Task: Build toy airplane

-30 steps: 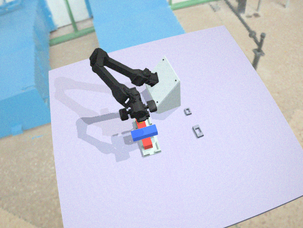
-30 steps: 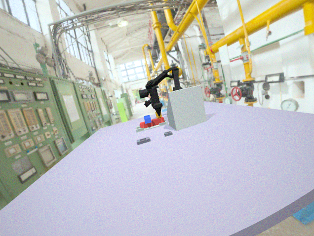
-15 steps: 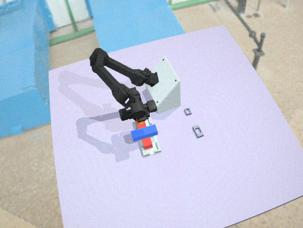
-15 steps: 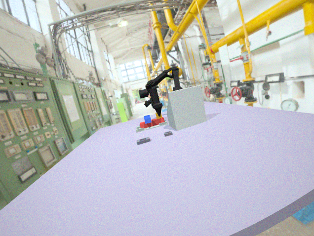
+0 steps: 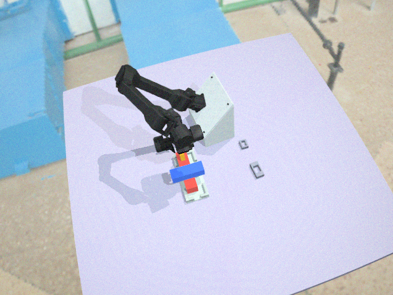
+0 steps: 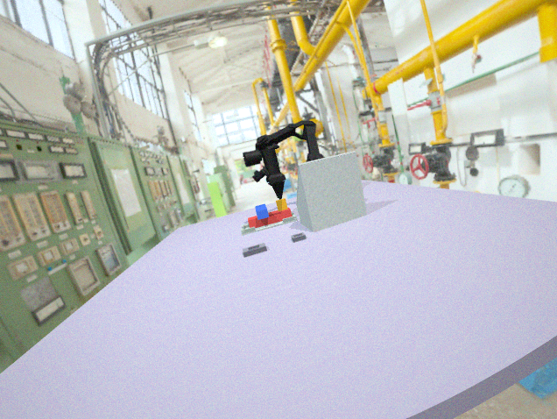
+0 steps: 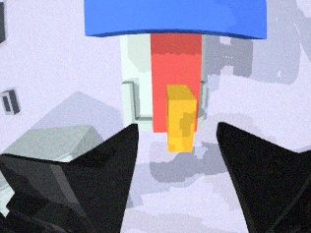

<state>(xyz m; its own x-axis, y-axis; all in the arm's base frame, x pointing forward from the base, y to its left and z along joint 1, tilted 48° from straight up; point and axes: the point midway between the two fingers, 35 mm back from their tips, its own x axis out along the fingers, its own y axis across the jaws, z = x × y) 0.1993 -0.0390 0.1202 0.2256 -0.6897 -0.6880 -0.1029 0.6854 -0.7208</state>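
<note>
Fingers (image 6: 279,198) wide apart; tail fin (image 5: 182,157) (image 6: 281,204) (image 7: 180,122) between, gaps both sides; wing (image 5: 187,171) (image 6: 261,211) (image 7: 175,18) beyond.

Gaps both sides of yellow fin (image 5: 182,157) (image 6: 281,204) (image 7: 180,119); blue wing (image 5: 187,171) (image 6: 261,211) (image 7: 175,18) blocks way along fuselage (image 5: 191,185) (image 6: 271,218) (image 7: 175,73).

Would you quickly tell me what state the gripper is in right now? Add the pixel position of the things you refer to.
Gripper (image 5: 183,152) (image 6: 280,198) (image 7: 178,129): open, holding nothing, its fingers apart on either side of the yellow tail fin (image 5: 182,157) (image 6: 281,204) (image 7: 180,122).

Yellow pipes (image 6: 282,67) run along white walls opposite green control cabinets (image 6: 40,202).
</note>
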